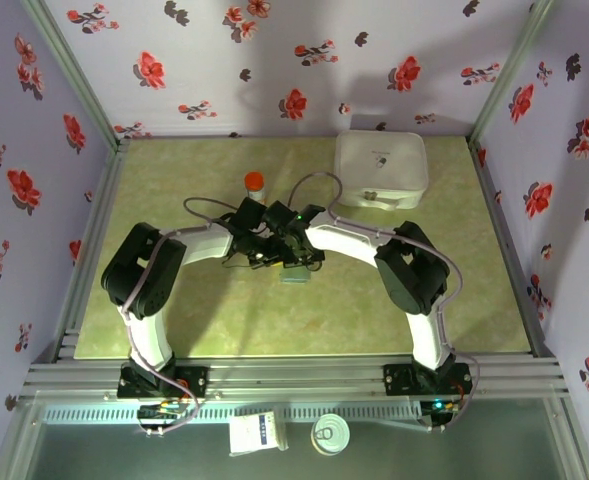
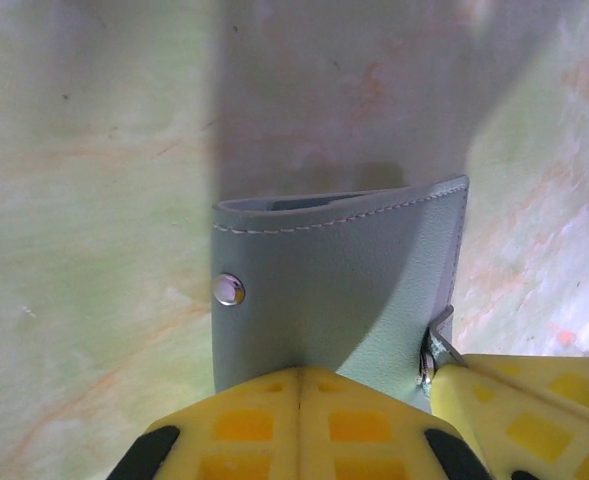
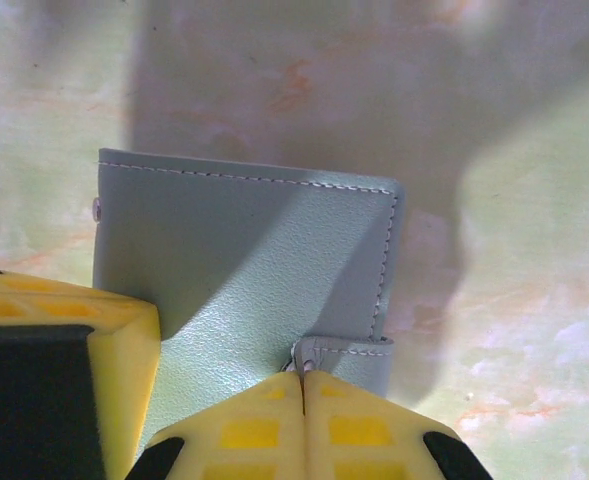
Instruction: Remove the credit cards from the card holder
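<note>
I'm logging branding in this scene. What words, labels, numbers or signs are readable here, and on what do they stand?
No text is readable.
card holder: stitching and a snap, no lettering on the faces shown.
white zip case: small dark mark on its lid, too small to read.
white packet in front of the arm bases: blue patch, too blurred to read.

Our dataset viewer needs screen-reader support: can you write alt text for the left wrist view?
The left end effector, shut, is at the near edge of a folded grey-blue card holder with a silver snap, over a green marbled table.
</note>
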